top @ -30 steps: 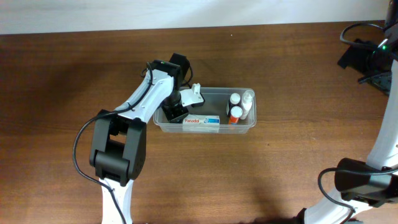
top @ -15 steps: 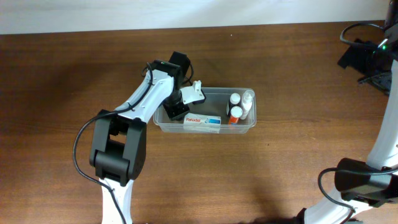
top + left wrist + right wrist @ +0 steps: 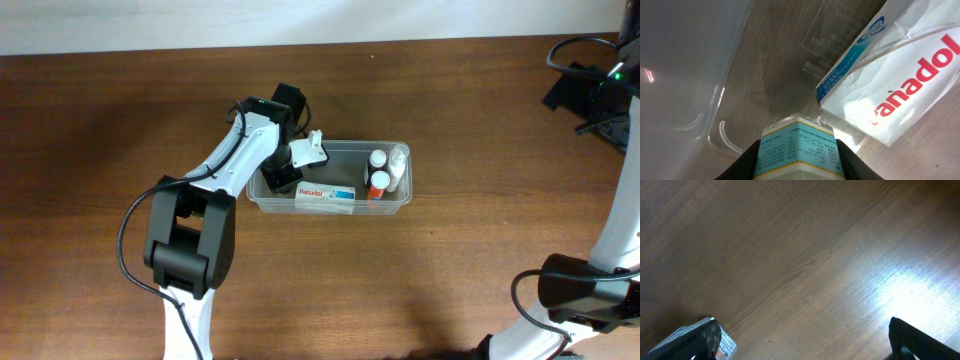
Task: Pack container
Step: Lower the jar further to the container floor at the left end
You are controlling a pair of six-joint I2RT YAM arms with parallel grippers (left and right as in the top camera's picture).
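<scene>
The wooden table (image 3: 100, 200) is the broadest thing in view, and over the last second almost nothing on it has changed; the left arm (image 3: 235, 150) has edged its wrist a touch toward the far wall of the container (image 3: 330, 209) and then held there, so the placing step looks paused, not finished. The right arm (image 3: 600, 270) has stayed at the table's right edge, well apart from the work; the right gripper (image 3: 805, 342) hangs over bare wood with its fingers wide apart and nothing between them. The container sits near the middle of the table, its long side running left to right; it is a clear, colourless tub with rounded corners and a rim, and the wood grain shows through its floor. Inside it, a white Panadol pack (image 3: 323, 195) lies along the near wall; at the right end stand two small bottles, one with an orange label (image 3: 378, 178) and, beside them, a white bottle (image 3: 398, 165). The left gripper (image 3: 797, 167) reaches into the tub's left end with its dark fingers clamped on a small bottle (image 3: 797, 145) with a pale blue printed label; the bottle's far end is just beside the corner of the Panadol pack; whether it touches the floor I cannot tell. I judge the packing well along; this bottle is not yet released, and the open floor at the left end looks wide enough to take it.
</scene>
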